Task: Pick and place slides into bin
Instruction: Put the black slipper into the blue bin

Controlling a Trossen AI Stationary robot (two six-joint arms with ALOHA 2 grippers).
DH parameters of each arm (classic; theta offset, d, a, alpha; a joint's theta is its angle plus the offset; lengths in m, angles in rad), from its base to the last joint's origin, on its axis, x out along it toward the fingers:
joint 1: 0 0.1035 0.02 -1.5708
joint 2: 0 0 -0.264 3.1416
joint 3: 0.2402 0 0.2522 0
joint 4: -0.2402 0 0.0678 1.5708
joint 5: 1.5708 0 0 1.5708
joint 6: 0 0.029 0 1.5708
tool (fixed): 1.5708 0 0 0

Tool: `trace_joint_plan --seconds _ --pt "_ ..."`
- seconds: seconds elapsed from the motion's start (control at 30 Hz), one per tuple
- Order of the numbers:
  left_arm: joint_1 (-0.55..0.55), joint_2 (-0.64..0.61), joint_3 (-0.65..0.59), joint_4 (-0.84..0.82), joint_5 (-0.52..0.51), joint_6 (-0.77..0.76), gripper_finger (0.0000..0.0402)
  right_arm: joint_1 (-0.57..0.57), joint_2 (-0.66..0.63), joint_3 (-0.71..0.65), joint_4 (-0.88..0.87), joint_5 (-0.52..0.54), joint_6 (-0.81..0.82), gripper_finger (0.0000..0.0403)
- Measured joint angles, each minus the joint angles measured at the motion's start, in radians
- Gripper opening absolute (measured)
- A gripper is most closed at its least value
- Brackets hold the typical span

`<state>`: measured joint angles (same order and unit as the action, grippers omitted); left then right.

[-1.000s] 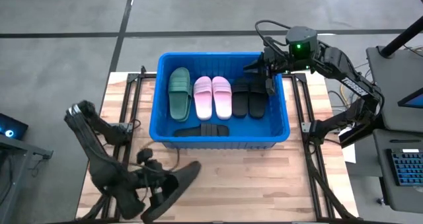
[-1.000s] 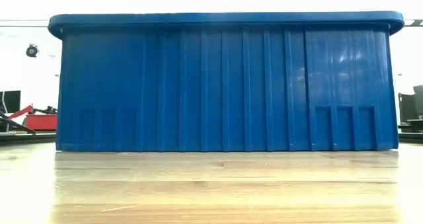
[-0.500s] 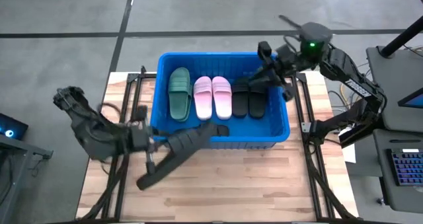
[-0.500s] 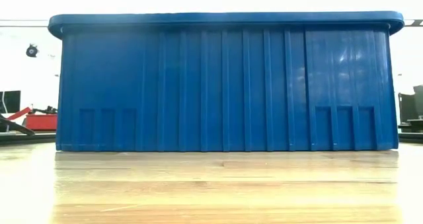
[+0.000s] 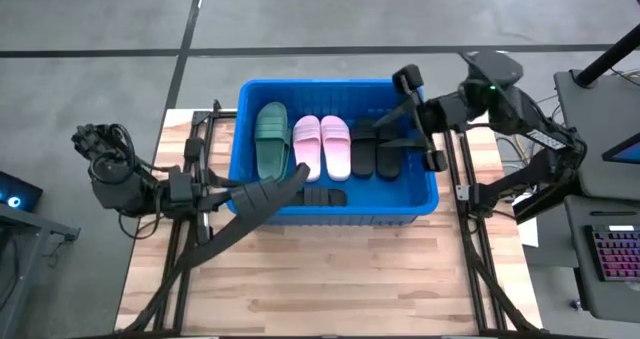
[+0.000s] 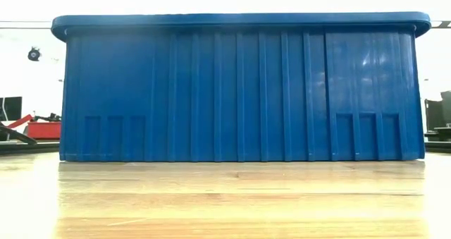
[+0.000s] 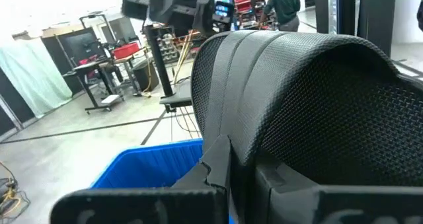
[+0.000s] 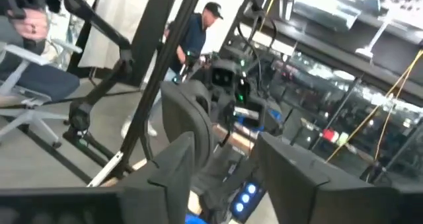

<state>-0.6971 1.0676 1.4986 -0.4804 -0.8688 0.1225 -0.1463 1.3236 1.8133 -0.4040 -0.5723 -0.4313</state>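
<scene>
Left gripper [image 5: 215, 191] clamped on black slide [image 5: 258, 201], carried at near-left rim of bin [image 5: 250, 215]. Right gripper [image 5: 417, 119] empty, spread. Rubber light, bendy; strap edge grips best.

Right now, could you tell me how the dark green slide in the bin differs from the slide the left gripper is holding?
The dark green slide lies flat on the floor of the bin, sole down. The held slide is in the air over the bin's near-left rim, tilted, clamped in the left gripper. The dark green slide sits beside the pink pair; the held slide reads darker in the high view. Both are open-toe slides with one broad strap.
</scene>
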Motion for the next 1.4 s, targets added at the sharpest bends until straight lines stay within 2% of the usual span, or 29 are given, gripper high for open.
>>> trace_joint_plan --seconds 0.1,0.2,0.37,0.43,0.6,0.83,0.93,1.1,1.4 --pt "0.0 0.014 0.0 0.0 0.012 0.042 0.0 0.0 0.016 0.0 -0.004 0.001 0.0 0.0177" --pt "0.002 0.026 0.002 -0.001 0.087 0.049 0.0 0.001 0.026 -0.001 -0.003 0.041 -0.031 0.0187" --pt "0.01 0.038 0.007 0.003 0.197 0.043 0.0 0.002 0.06 -0.001 -0.003 0.039 -0.034 0.0182" --pt "0.011 0.039 0.005 0.0 0.234 0.041 0.0 0.005 0.079 -0.001 -0.014 0.004 0.004 0.0177" --pt "0.011 0.062 0.002 0.002 0.259 -0.009 0.0 0.031 0.127 -0.001 -0.068 -0.036 0.049 0.0172" --pt "0.01 0.118 0.0 -0.009 0.39 -0.069 0.0 0.08 0.18 -0.002 -0.07 -0.072 0.08 0.0171" --pt "0.01 0.127 0.0 -0.013 0.389 -0.091 0.0 0.126 0.202 -0.002 -0.07 -0.108 0.057 0.0171" --pt "0.011 0.151 -0.001 -0.015 0.388 -0.092 0.0 0.197 0.25 -0.002 -0.049 -0.11 -0.014 0.0168" --pt "0.039 0.181 -0.001 0.002 0.392 -0.184 0.0 0.205 0.343 -0.002 0.038 -0.108 0.046 0.0164"
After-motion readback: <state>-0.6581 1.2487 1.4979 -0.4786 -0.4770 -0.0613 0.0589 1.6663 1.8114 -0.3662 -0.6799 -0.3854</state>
